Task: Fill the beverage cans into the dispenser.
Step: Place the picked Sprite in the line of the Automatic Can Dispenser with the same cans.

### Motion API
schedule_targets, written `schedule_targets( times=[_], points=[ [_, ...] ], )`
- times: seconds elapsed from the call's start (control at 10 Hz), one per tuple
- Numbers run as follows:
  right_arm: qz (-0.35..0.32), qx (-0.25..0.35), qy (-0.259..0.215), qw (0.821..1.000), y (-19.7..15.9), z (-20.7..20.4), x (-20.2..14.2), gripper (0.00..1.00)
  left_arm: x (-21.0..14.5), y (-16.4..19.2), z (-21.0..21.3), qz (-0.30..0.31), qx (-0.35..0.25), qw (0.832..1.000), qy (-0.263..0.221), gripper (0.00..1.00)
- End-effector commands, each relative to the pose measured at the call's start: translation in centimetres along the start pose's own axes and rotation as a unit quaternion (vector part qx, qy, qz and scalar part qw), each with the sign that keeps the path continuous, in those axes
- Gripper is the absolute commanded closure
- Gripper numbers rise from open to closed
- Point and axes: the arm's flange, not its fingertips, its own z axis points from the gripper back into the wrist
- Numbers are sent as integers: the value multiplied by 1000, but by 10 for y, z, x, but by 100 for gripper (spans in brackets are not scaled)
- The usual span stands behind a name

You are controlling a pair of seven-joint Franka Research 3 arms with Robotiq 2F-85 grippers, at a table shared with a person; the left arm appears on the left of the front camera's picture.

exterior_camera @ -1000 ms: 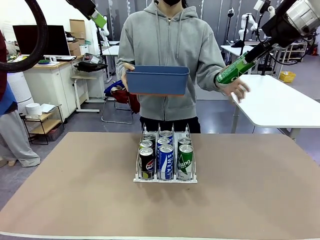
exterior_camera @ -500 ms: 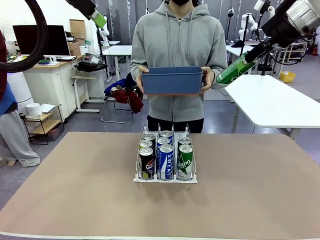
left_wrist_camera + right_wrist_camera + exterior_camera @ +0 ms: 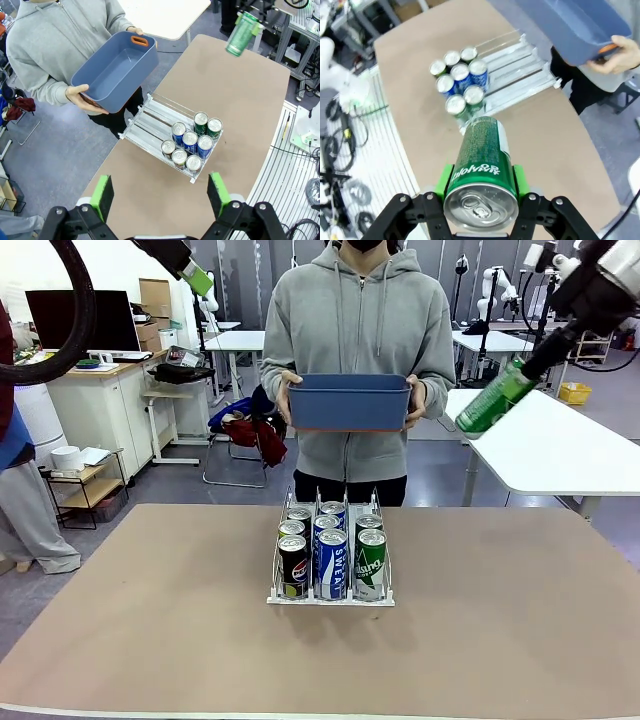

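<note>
The white wire dispenser (image 3: 283, 592) stands mid-table with several beverage cans (image 3: 331, 558) at the front of its three lanes: black, blue-and-white and green. High at the right, my right gripper (image 3: 522, 374) is shut on a green can (image 3: 492, 402), tilted in the air beyond the table's far right. In the right wrist view that green can (image 3: 479, 165) sits between the pads, with the dispenser (image 3: 522, 70) and its cans (image 3: 460, 82) beyond it. My left gripper (image 3: 159, 192) is open and empty, high at the left.
A person at the far side holds a blue plastic bin (image 3: 348, 402) in both hands above the table's far edge; in the left wrist view the bin (image 3: 115, 70) looks empty. White tables (image 3: 545, 445) stand behind at the right.
The person shifted the bin to the middle and took it in both hands. My right gripper moved right and slightly down with the green can. The left arm stayed still.
</note>
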Motion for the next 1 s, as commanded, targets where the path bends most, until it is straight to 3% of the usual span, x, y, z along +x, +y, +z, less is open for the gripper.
schedule_targets(
  times=[0.0,0.1,0.2,0.5,0.6,0.7,0.9],
  points=[
    [50,-22,3,999,23,10,-27,42,-7,-2,0,2,-6,1000,-2,0],
    [52,-33,-19,998,33,4,-39,100,-7,-2,0,2,-6,1000,-2,0],
    [41,-45,-9,998,48,-8,-49,100,-7,-2,0,2,-6,1000,-2,0],
    [26,23,53,998,78,-54,-70,100,-7,-2,0,2,-6,1000,-2,0],
    [14,44,87,995,71,-64,-69,100,-7,-2,0,2,-6,1000,-2,0],
    [33,10,33,999,65,-40,-71,100,-7,-2,0,2,-6,1000,-2,0],
    [33,10,33,999,65,-40,-71,100,-7,-2,0,2,-6,1000,-2,0]
  ],
)
